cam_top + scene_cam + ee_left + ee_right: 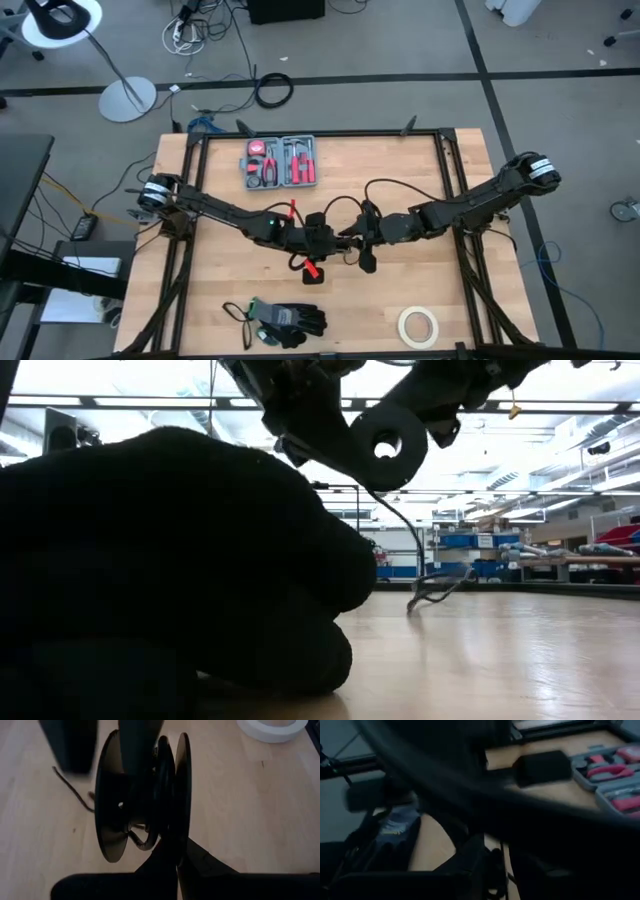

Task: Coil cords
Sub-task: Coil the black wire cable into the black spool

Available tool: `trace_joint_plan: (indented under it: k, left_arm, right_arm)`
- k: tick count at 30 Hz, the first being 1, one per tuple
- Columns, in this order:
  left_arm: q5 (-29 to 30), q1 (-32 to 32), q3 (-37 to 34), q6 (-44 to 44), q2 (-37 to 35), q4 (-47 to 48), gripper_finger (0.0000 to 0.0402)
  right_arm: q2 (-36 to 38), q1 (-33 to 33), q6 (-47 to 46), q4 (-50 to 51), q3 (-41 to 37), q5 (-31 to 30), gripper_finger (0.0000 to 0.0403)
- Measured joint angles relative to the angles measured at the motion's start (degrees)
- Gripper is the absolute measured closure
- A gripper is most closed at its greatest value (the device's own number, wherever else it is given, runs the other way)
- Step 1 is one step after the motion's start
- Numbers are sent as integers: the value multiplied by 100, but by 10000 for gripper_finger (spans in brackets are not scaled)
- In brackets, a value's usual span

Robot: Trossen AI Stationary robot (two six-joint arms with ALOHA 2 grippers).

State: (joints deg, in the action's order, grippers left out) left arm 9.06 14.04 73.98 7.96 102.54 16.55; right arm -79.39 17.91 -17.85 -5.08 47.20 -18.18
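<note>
So we've got both arms meeting mid-bench, and the left hand [322,240] is pressed together on a black spool [142,800] — two round flanges with the cord [162,785] already partly wound in the groove between them. A loose tail [72,790] trails off the spool and lies on the bench [240,805] just past the left hand's fingers. The right hand [366,240] sits right beside the left one, nearly touching it, and honestly we can't tell whether its fingers are spread or pinching the cord; its own camera is mostly blocked by dark stuff up close. From table height a stretch of cord hangs down from the hands to the bench. What could bite us: the two hands are so close that any turn of the spool could knock them together. If the right hand has no tension on the cord, the wraps could spring off the flanges. The tail could also snag under a finger and drag. The gloves [288,320] and tape roll [418,325] sit well away from both hands.
</note>
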Motion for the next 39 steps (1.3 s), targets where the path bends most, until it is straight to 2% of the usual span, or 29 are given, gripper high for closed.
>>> trace_joint_plan:
  k: [3,9,15,20,28,33,39]
  left_arm:
    - [32,0,251,-116,-4,390,401]
    - [47,4,602,-264,9,833,401]
    - [167,6,640,-314,-40,983,402]
    - [93,-11,653,-361,-184,1227,397]
    - [262,-17,688,-190,-899,1539,366]
    - [334,23,680,-38,-1214,1625,365]
    - [667,259,678,13,-1345,1708,365]
  right_arm:
    - [-130,-88,-1,-76,-7,169,316]
    - [-184,-90,169,-261,2,130,323]
    - [-189,-100,424,-272,2,73,394]
    - [-153,-66,422,-252,4,8,398]
    - [89,-55,622,-177,-28,-30,401]
    - [288,-48,896,-455,-14,-187,401]
    - [273,-40,1590,-1223,-39,-670,402]
